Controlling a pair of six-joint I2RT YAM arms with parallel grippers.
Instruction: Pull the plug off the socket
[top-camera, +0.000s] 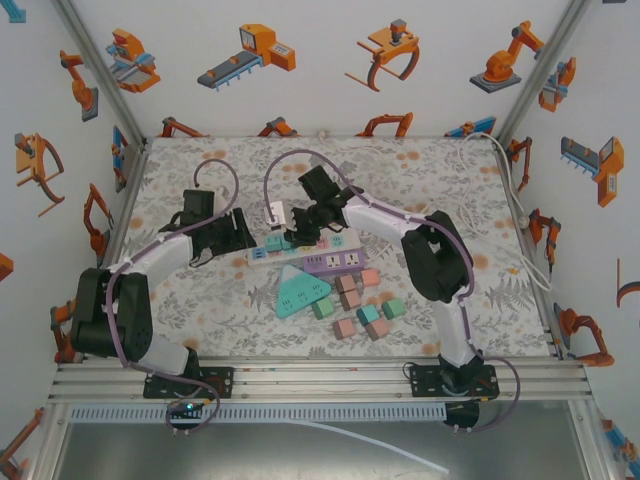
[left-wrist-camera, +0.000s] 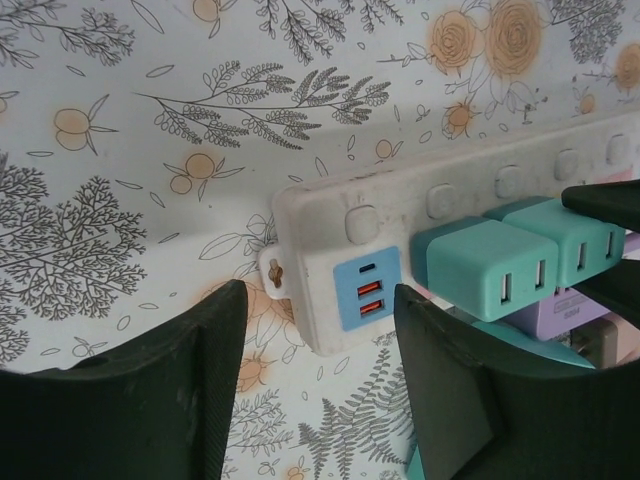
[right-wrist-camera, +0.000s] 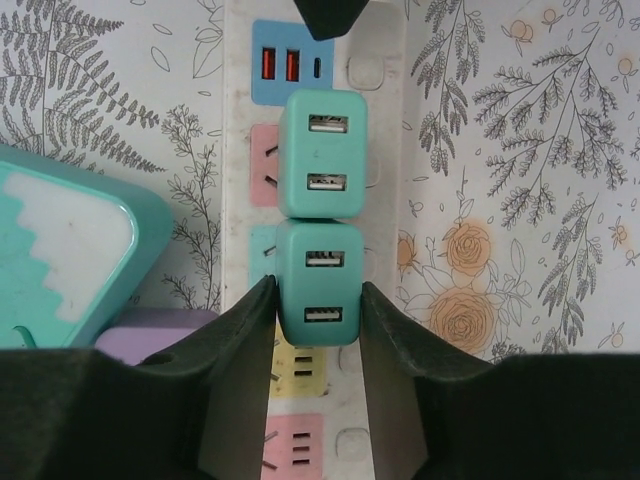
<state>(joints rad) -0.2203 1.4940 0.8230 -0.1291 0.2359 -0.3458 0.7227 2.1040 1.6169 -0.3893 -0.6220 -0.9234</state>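
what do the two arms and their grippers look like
Left arm and right arm alike: white links, bulky black joints, black base plates on an aluminium rail. A lilac cable runs along each and loops free near the wrist. The left gripper and right gripper have broad matte black fingers, with no markings that I can see.

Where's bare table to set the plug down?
Free: the far cloth along the back wall; the right side between the right arm and the white cable. Crowded: the middle, where the right gripper pinches a teal plug on the white strip, beside the purple strip and small blocks.
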